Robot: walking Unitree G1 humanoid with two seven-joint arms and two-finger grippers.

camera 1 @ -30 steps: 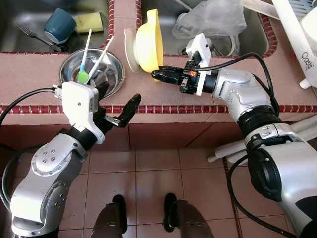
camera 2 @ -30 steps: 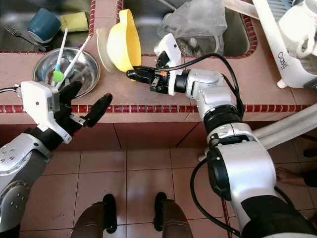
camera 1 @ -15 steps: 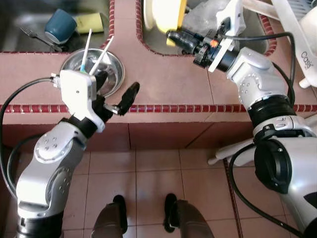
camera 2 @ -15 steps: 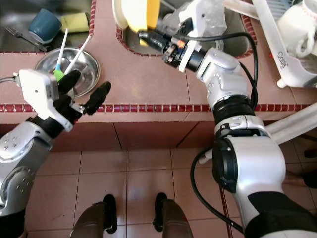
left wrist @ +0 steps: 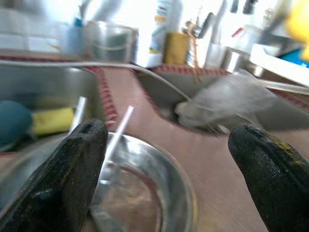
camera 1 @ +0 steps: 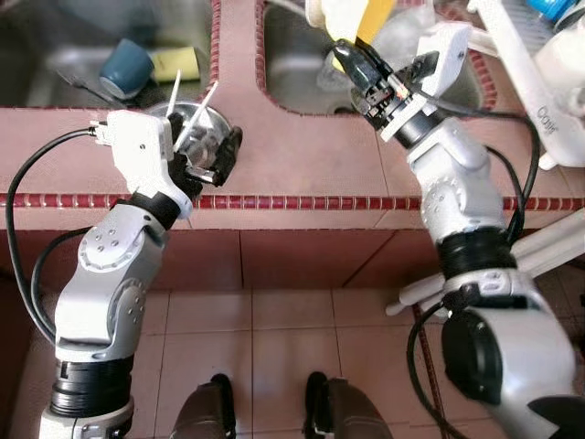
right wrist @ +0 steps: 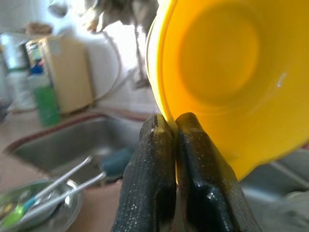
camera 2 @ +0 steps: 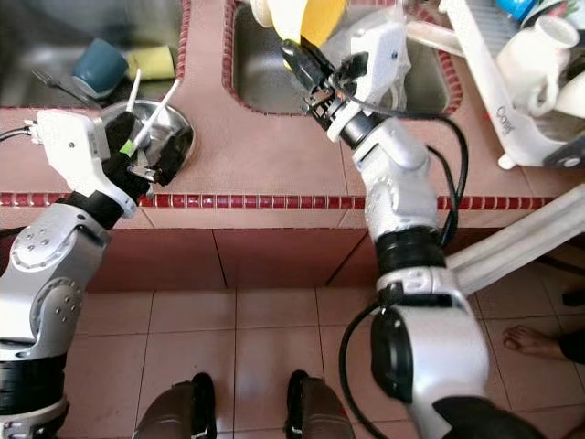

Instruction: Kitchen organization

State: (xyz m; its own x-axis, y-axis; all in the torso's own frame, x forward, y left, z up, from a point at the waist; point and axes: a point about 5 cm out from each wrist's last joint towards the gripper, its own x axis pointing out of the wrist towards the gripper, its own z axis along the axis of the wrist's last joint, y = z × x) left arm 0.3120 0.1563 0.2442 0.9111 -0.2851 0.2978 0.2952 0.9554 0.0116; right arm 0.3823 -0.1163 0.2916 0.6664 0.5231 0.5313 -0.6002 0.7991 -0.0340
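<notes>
My right gripper (camera 1: 344, 51) is shut on the rim of a yellow bowl (camera 1: 373, 15), holding it tilted above the right sink (camera 1: 291, 71). The right wrist view shows both fingertips (right wrist: 157, 126) pinched together on the bowl's edge (right wrist: 227, 72). My left gripper (camera 1: 209, 156) is open and hovers just over a steel bowl (camera 1: 203, 126) on the red tiled counter (camera 1: 302, 155). That bowl holds white-handled utensils (camera 2: 157, 102), one with a green end. In the left wrist view the fingers (left wrist: 79, 159) stand wide apart above the steel bowl (left wrist: 145, 193).
The left sink holds a blue cup (camera 1: 126, 64), a yellow sponge (camera 1: 175, 64) and a fork (camera 1: 78, 82). A crumpled plastic bag (camera 1: 402, 32) lies in the right sink. A white dish rack (camera 1: 535, 69) stands at the right. A person's bare foot (camera 2: 535, 340) is on the floor.
My right gripper has carried the yellow bowl up from the counter edge to above the right sink. The left gripper has risen from the counter front to the steel bowl.
</notes>
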